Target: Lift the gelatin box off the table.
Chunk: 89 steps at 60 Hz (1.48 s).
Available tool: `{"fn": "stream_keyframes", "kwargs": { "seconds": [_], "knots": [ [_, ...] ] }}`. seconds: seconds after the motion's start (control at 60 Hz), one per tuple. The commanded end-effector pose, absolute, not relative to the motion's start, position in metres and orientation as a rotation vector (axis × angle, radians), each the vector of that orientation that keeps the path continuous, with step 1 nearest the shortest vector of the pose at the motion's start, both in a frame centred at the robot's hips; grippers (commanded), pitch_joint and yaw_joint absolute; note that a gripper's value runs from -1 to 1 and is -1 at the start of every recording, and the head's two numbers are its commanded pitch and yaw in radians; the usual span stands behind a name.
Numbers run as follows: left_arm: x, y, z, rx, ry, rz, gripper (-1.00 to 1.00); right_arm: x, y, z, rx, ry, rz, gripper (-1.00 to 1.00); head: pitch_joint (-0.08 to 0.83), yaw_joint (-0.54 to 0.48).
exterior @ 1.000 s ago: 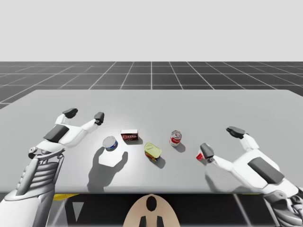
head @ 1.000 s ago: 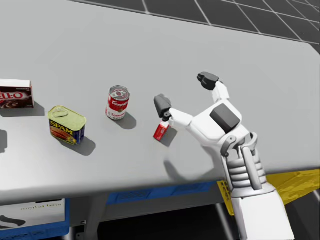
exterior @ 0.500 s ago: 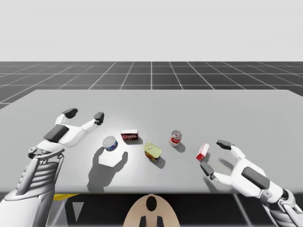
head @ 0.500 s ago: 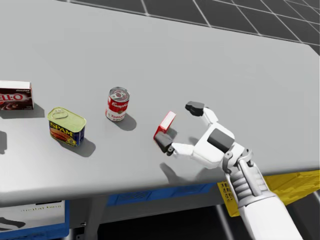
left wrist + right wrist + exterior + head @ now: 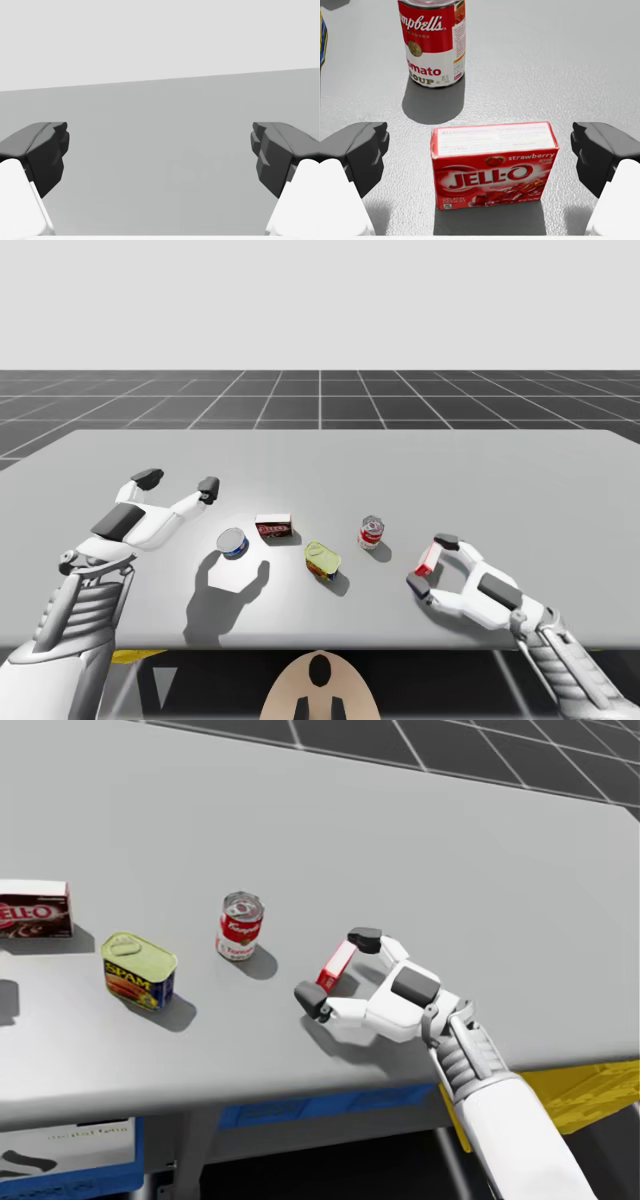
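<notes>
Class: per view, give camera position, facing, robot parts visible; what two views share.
High: above table, looking down; left arm, right arm.
Head: on head, facing red box; right arm.
Left wrist: on left arm, facing table; left gripper.
Right wrist: on right arm, facing red box; right gripper.
Head, right wrist share red box.

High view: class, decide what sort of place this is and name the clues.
Likely a simulated test bench, not a real room: a plain grey table on a dark grid floor under a blank pale backdrop.

A bare simulated test scene: grey table [image 5: 400, 465] on gridded floor [image 5: 320, 398].
</notes>
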<state>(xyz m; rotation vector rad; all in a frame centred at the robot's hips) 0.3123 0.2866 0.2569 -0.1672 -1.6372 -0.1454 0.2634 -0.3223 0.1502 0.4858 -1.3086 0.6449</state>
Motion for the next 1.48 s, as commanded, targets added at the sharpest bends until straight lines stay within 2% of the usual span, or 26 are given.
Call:
{"fn": "stream_keyframes", "kwargs": {
  "seconds": [0.017,0.25,0.267,0.283,0.3,0.317,0.333,0.35,0.517,0.65,0.667,0.767,0.883,0.983,1.05,1.2,1.3,1.333,1.483],
  "knots": [
    [0.312,0.287,0.257,-0.166,-1.638,-0.147,-1.00,0.275,-0.316,0.140,0.499,-1.269,0.650,-1.00,0.742,-0.36],
    [0.313,0.287,0.257,-0.164,-1.638,-0.150,-1.00,0.279,-0.310,0.136,0.496,-1.252,0.645,-1.00,0.743,-0.36],
    [0.313,0.287,0.257,-0.164,-1.638,-0.150,-1.00,0.278,-0.310,0.135,0.487,-1.262,0.632,-0.76,0.742,-0.36],
    [0.313,0.287,0.257,-0.164,-1.638,-0.151,-1.00,0.277,-0.310,0.135,0.487,-1.260,0.631,-0.62,0.741,-0.36],
    [0.313,0.287,0.257,-0.164,-1.638,-0.151,-1.00,0.276,-0.310,0.134,0.475,-1.248,0.642,-0.07,0.739,-0.36],
    [0.313,0.287,0.256,-0.164,-1.638,-0.151,-1.00,0.276,-0.310,0.134,0.473,-1.242,0.645,0.63,0.738,-0.36],
    [0.313,0.287,0.256,-0.164,-1.637,-0.151,-1.00,0.276,-0.311,0.134,0.480,-1.240,0.645,0.74,0.737,-0.36],
    [0.313,0.287,0.256,-0.164,-1.637,-0.151,-1.00,0.275,-0.311,0.133,0.486,-1.235,0.645,0.94,0.732,-0.36],
    [0.313,0.286,0.256,-0.163,-1.635,-0.153,-1.00,0.275,-0.312,0.134,0.498,-1.235,0.641,1.00,0.678,-0.37],
    [0.313,0.285,0.255,-0.162,-1.633,-0.155,-1.00,0.276,-0.313,0.133,0.496,-1.235,0.642,0.99,0.523,-0.39],
    [0.313,0.285,0.255,-0.162,-1.632,-0.156,-1.00,0.276,-0.313,0.133,0.496,-1.235,0.643,0.97,0.482,-0.39],
    [0.313,0.285,0.255,-0.161,-1.630,-0.157,-1.00,0.275,-0.313,0.133,0.493,-1.234,0.646,0.97,0.387,-0.41],
    [0.313,0.285,0.255,-0.163,-1.632,-0.157,-1.00,0.274,-0.313,0.137,0.487,-1.241,0.648,0.98,0.354,-0.42],
    [0.313,0.285,0.255,-0.164,-1.631,-0.158,-1.00,0.273,-0.308,0.152,0.464,-1.267,0.672,0.99,0.331,-0.43],
    [0.313,0.285,0.255,-0.160,-1.629,-0.165,-1.00,0.273,-0.303,0.170,0.444,-1.298,0.683,0.99,0.324,-0.44],
    [0.313,0.285,0.255,-0.158,-1.631,-0.172,-1.00,0.274,-0.291,0.230,0.382,-1.431,0.712,1.00,0.319,-0.45],
    [0.313,0.285,0.256,-0.161,-1.636,-0.169,-1.00,0.273,-0.282,0.272,0.368,-1.537,0.684,1.00,0.315,-0.45],
    [0.312,0.285,0.257,-0.162,-1.638,-0.168,-1.00,0.271,-0.276,0.292,0.354,-1.598,0.669,0.99,0.311,-0.45],
    [0.312,0.285,0.258,-0.165,-1.640,-0.167,-1.00,0.258,-0.264,0.342,0.335,-1.753,0.628,1.00,0.293,-0.44]
  ]
}}
